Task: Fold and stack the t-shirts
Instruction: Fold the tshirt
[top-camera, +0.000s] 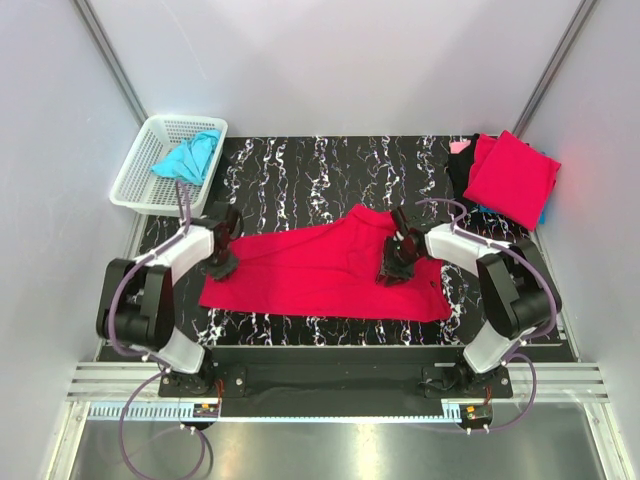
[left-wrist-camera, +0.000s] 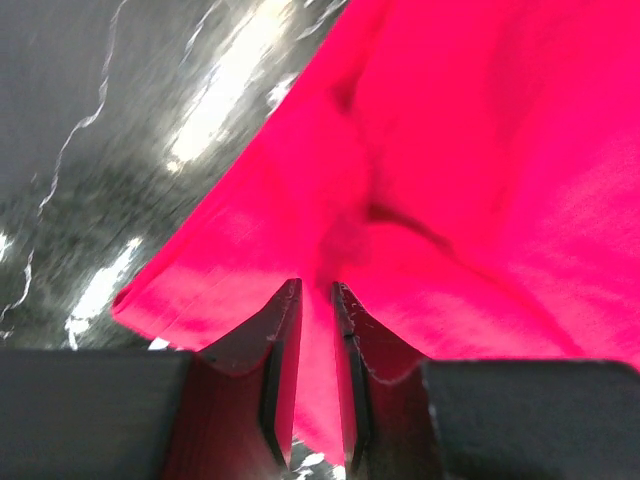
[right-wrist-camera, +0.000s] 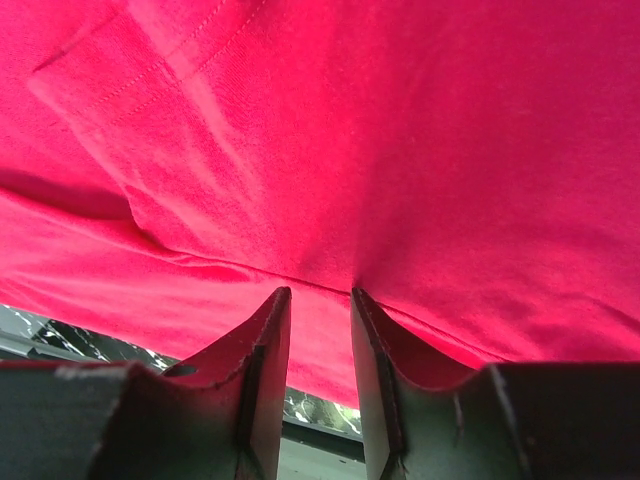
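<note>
A red shirt (top-camera: 320, 282) lies spread on the table (top-camera: 300, 170). The left gripper (top-camera: 222, 264) pinches its left edge, the right gripper (top-camera: 392, 272) a fold near its right side. The cloth looks light and limp, best held by edges or corners.

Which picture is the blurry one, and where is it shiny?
Left wrist view: the table is smeared, with white glare streaks, and the red shirt looks soft. Right wrist view: sharp, cloth weave visible. Top view: clear and evenly lit.
</note>
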